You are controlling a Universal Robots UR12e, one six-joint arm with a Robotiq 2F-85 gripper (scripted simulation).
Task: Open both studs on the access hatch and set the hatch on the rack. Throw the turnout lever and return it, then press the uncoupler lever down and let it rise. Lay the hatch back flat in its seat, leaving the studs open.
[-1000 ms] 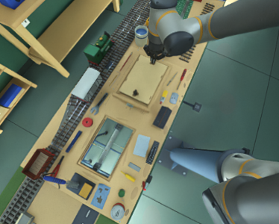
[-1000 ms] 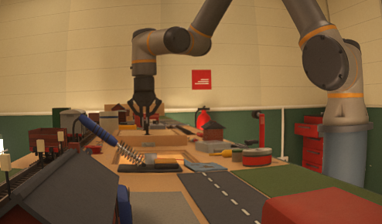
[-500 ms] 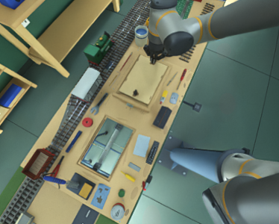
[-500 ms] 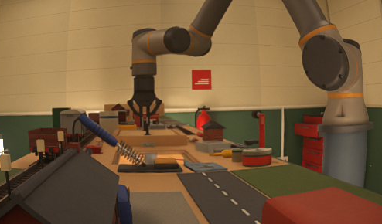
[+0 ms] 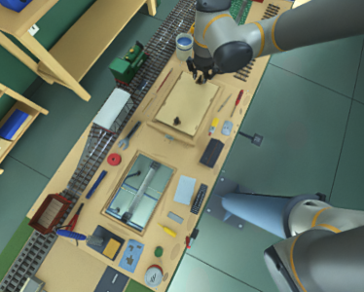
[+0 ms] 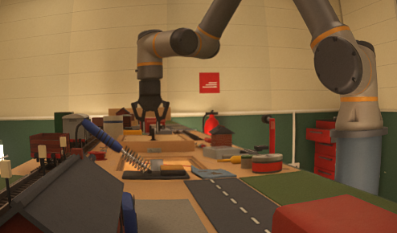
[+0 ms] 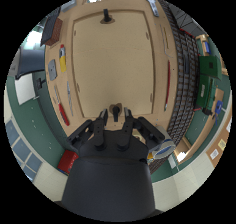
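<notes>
A small black stud (image 7: pixel 115 113) stands at the hatch's far edge, between the fingers of my gripper (image 7: pixel 115 114) (image 5: pixel 200 78) (image 6: pixel 150 117). The gripper is open and holds nothing. The wooden access hatch (image 5: pixel 187 102) (image 7: pixel 112 63) lies flat on a raised wooden frame on the bench. A second black stud (image 5: pixel 176 119) (image 7: pixel 105 15) stands at the hatch's opposite edge. An open recess (image 5: pixel 139 190) further along the bench shows a blue floor with a grey rail piece and small black levers.
Model track (image 5: pixel 133 92) with a green locomotive (image 5: pixel 128 62) and a white wagon (image 5: pixel 113 109) runs along the bench's far side. A blue-rimmed cup (image 5: pixel 184 45) stands just past the hatch. Screwdrivers, a black box (image 5: pixel 211 153) and small tools lie beside the hatch.
</notes>
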